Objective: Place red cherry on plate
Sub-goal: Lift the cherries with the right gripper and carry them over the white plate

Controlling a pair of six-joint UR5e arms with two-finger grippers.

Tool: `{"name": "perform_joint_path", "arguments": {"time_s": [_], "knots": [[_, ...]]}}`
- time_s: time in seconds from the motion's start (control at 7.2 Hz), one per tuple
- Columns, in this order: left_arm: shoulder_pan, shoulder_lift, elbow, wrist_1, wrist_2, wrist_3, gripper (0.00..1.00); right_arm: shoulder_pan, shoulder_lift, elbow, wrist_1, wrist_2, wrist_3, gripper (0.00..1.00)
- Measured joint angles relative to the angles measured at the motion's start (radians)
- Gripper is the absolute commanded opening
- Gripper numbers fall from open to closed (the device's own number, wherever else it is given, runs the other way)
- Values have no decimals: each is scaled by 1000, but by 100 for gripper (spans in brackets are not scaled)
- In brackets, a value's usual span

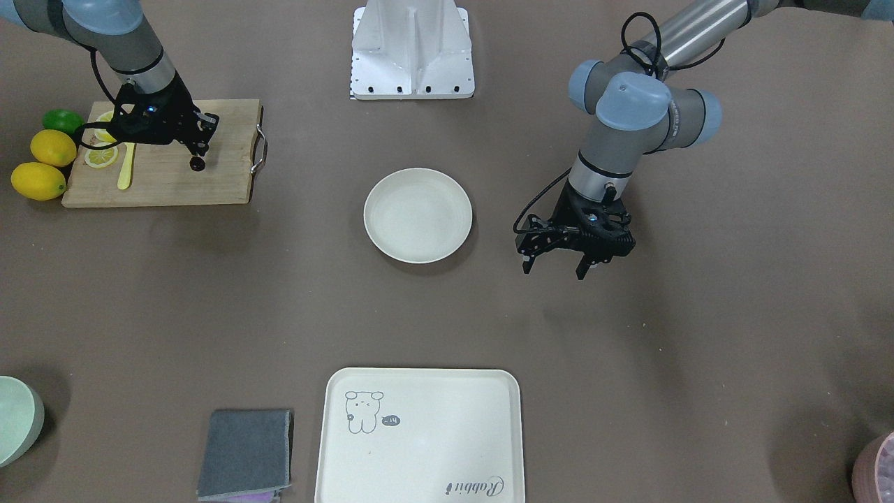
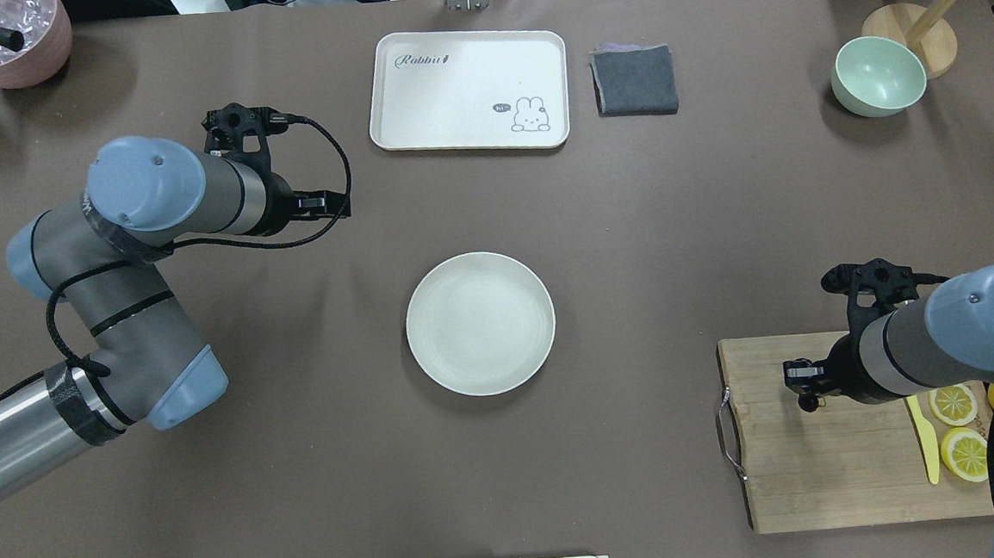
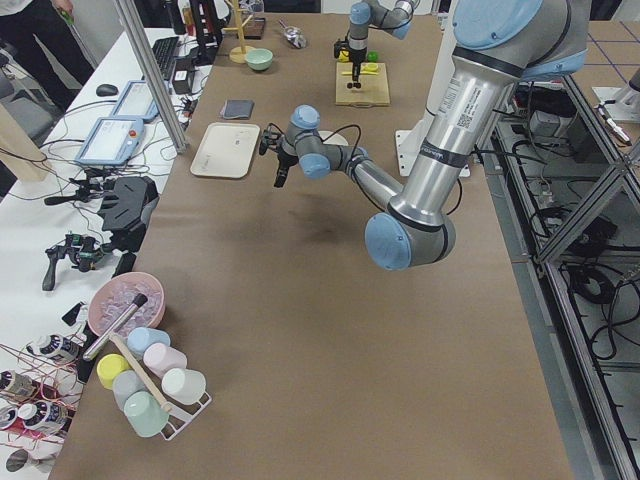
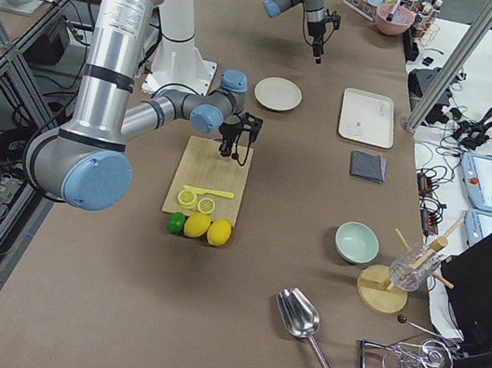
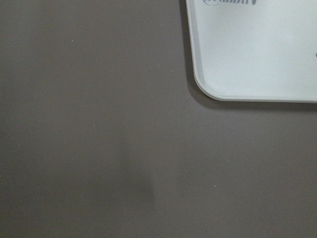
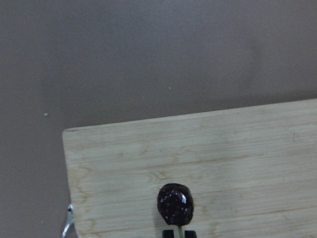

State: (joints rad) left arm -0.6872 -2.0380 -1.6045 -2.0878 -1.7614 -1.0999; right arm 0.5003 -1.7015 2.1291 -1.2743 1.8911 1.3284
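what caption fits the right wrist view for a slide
The right pincer holds the red cherry by its stem over the wooden cutting board.

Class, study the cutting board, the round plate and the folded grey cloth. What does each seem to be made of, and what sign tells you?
The cutting board looks like wood or bamboo, matt, with pale grain in strips; its handle seems shiny metal. The plate is cream and smooth with a faint sheen: plastic or ceramic, unclear. The cloth is matt grey fabric, folded.
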Motion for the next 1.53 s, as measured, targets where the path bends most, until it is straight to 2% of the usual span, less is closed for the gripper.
{"name": "perform_joint_path", "arguments": {"time_s": [0.14,0.28,0.42,0.56,0.69,0.83,0.97,1.25,1.39,1.53], "knots": [[0,0,0,0,0,0,98,20,42,16,-29,9,0,5],[-1,1,0,0,0,0,98,33,137,14,-103,17,0,8],[-3,1,1,0,-1,0,98,41,283,-10,-216,19,1,9],[-6,1,3,0,-1,0,98,44,439,-71,-303,15,5,9],[-9,2,5,0,0,0,98,44,574,-158,-341,11,9,11],[-12,2,9,0,0,0,98,44,679,-252,-340,5,11,14],[-15,2,16,0,0,0,98,42,748,-347,-291,-2,11,18],[-20,2,29,-1,0,0,98,17,836,-513,-149,-22,19,19],[-24,1,35,-1,0,0,98,-7,853,-546,-117,-36,32,19],[-26,1,38,-2,0,0,98,-32,861,-559,-104,-55,46,38]]}}
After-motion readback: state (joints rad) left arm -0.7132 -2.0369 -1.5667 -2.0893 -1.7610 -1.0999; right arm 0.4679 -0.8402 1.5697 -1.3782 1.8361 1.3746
